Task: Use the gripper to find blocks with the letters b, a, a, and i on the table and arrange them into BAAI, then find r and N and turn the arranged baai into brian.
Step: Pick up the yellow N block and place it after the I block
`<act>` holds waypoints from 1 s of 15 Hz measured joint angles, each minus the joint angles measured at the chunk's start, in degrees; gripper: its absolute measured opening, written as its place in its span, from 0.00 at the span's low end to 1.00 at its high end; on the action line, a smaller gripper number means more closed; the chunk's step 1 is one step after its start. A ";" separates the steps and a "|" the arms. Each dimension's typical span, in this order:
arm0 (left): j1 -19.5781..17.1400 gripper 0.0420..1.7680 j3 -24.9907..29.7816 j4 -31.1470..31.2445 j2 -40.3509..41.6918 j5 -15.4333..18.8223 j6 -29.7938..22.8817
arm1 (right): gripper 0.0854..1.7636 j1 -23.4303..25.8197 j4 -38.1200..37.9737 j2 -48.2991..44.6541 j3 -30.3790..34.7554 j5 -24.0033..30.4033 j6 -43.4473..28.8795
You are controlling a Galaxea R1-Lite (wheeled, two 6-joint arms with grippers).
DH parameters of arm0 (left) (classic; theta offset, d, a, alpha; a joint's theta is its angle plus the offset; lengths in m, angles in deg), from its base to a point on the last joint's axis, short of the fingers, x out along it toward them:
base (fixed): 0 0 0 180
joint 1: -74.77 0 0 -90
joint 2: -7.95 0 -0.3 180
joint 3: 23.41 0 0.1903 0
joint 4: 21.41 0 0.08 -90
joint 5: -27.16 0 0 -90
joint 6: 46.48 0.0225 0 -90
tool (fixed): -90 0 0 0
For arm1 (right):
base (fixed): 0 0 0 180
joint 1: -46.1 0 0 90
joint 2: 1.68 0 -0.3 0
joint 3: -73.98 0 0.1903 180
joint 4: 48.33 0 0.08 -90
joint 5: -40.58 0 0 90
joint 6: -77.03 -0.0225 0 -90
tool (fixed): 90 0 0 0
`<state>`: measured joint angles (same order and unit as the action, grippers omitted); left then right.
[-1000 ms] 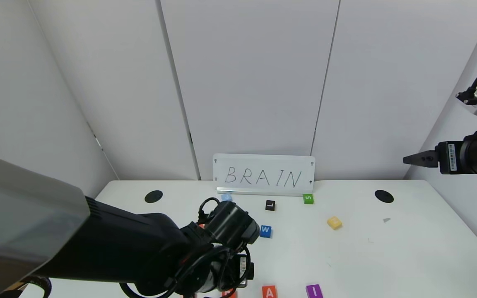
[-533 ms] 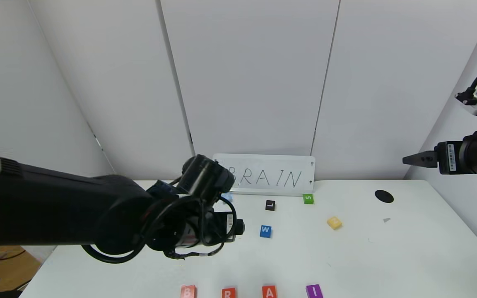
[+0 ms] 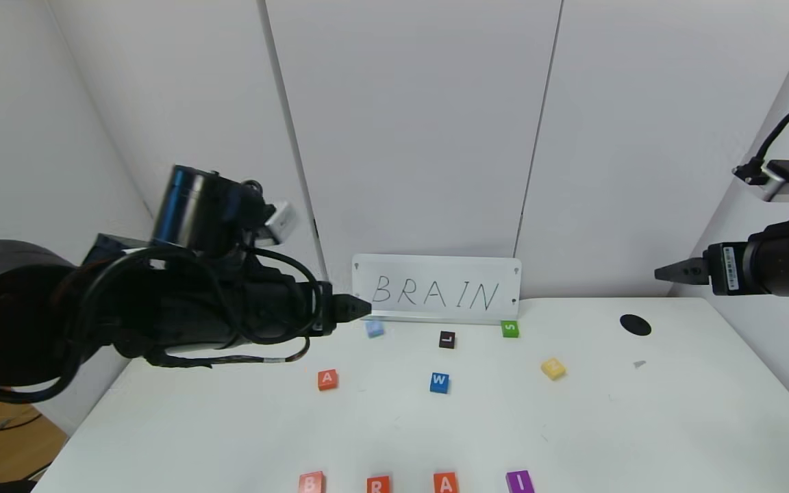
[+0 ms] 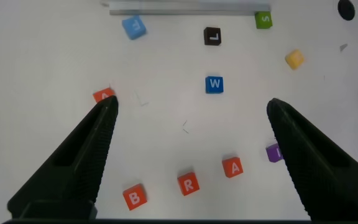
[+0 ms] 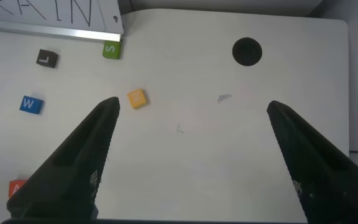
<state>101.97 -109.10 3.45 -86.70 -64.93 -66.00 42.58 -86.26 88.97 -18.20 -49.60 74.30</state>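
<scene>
Left gripper (image 3: 350, 309) raised over the desk (image 3: 675, 411), jaws apart, empty. Near-edge row B (image 4: 133, 197), R (image 4: 188, 184), A (image 4: 232, 167), I (image 4: 273, 152); spare A (image 3: 327, 379) sits apart. Right wrist view shows yellow N (image 5: 137, 98) near right gripper (image 5: 191, 115), jaws apart, empty.

Four blocks, B (image 3: 311, 482), R (image 3: 379, 485), A (image 3: 446, 482) and I (image 3: 520, 481), form a row at the near edge of the table (image 3: 675, 418). A second A block (image 3: 327, 379) lies apart, farther back. The left gripper (image 3: 357, 309) hangs above the table, near the BRAIN sign (image 3: 437, 288).
</scene>
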 joint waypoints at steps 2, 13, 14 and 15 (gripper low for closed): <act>-3.19 0.96 2.10 -4.28 2.28 2.43 2.01 | 0.97 -0.35 -0.02 0.69 0.07 0.02 0.00; -8.13 0.97 3.83 -7.13 5.71 4.74 4.88 | 0.97 -13.45 -8.73 13.15 -3.62 -10.81 -27.43; -8.24 0.97 3.80 -7.11 5.78 4.74 4.88 | 0.97 -14.82 -10.51 14.20 -4.91 -10.92 -32.52; -8.35 0.97 3.78 -7.11 5.86 4.74 4.88 | 0.97 -16.31 -12.42 15.25 -6.44 -11.03 -37.23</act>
<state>93.62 -105.32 -3.65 -80.84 -60.19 -61.12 26.27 -98.68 104.22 -24.64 -60.64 37.07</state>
